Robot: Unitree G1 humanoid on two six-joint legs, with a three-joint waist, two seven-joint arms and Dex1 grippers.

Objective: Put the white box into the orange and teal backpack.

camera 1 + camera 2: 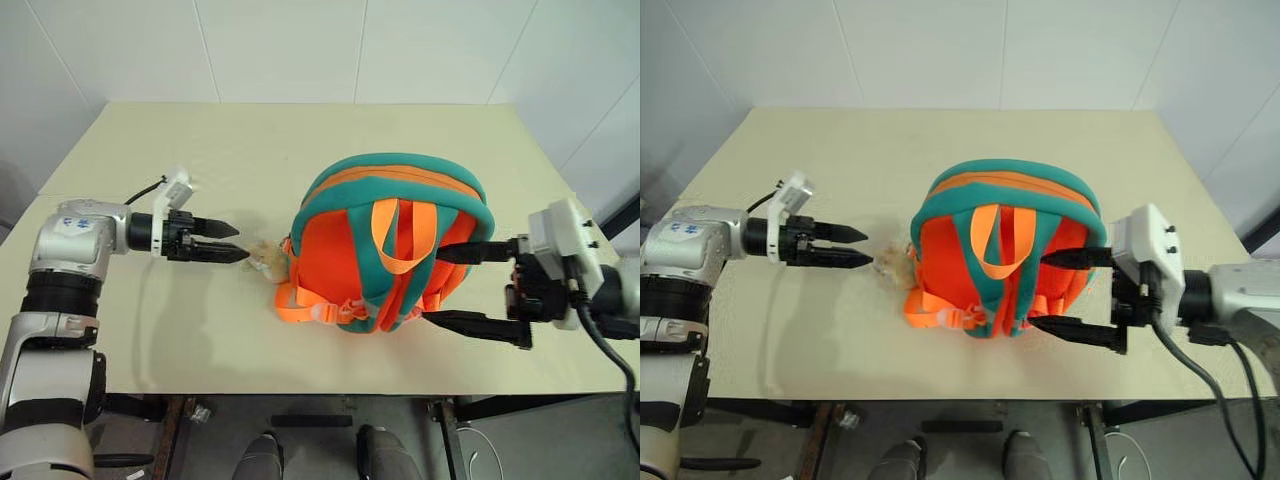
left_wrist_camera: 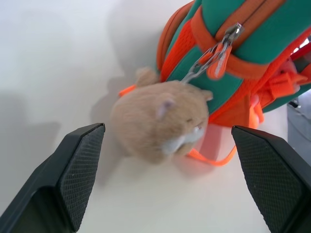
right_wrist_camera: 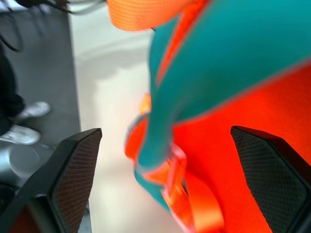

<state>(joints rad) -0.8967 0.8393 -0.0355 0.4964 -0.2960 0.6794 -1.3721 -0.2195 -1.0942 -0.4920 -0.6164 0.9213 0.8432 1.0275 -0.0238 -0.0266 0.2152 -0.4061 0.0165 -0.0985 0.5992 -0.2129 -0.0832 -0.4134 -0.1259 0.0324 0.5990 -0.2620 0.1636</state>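
On the desk (image 1: 180, 330) the orange and teal backpack (image 1: 395, 245) lies zipped, the white box nowhere visible, so I judge it already inside. Both tools, left (image 1: 225, 243) and right (image 1: 455, 285), stand open and empty beside it. Withdraw them straight outward, avoiding the straps and the plush keychain (image 2: 160, 119).

Backpack (image 1: 392, 245) blocks table (image 1: 250, 150) centre; plush charm (image 1: 266, 260) just ahead of left claw (image 1: 228, 241); far table seemingly free.

A big pale yellow table (image 1: 300, 150) sits against white tiled walls (image 1: 300, 50); the floor (image 1: 300, 440) below is grey; dark metal table legs (image 1: 170, 430) show underneath.
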